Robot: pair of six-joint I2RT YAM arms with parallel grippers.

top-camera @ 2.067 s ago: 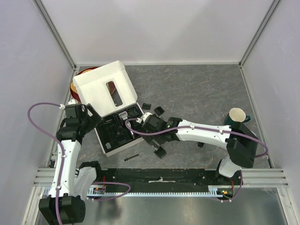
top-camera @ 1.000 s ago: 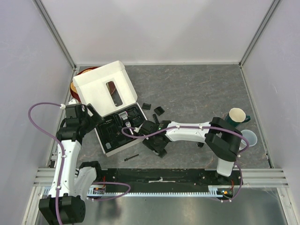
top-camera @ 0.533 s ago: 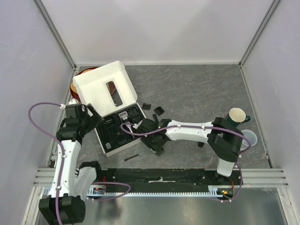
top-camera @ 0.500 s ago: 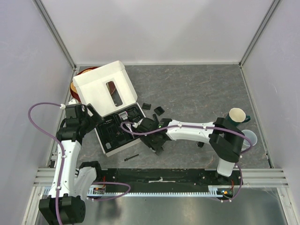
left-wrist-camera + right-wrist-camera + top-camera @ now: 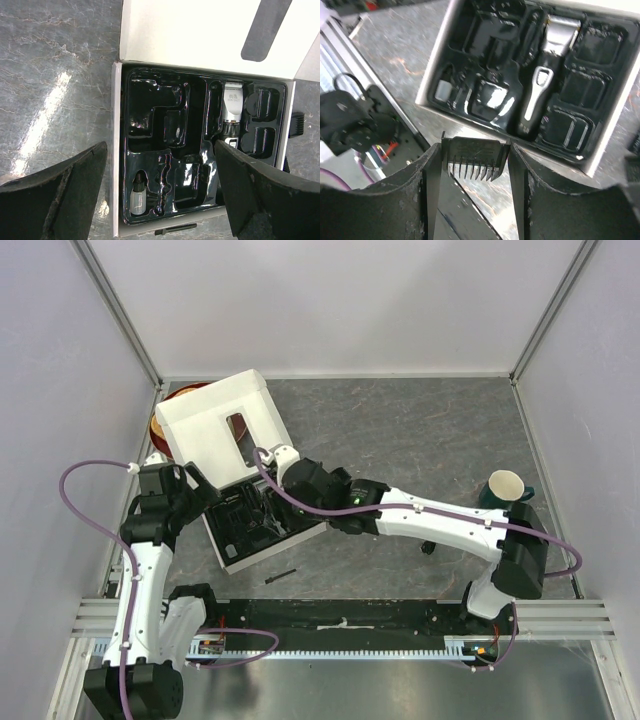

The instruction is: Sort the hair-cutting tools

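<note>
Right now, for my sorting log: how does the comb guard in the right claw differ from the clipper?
The comb guard is pinched in the right claw, outside the black tray; the clipper lies in one of its slots. The comb guard is short, wide and toothed; the clipper is long and slim. The comb guard is all black; the clipper has a silver blade head. Both are hair-cutting tools.

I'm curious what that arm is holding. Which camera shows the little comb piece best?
The right wrist view: the comb guard sits clamped in the right tool, its teeth plain. In the top view the arm hides it; the left wrist view misses it.
</note>
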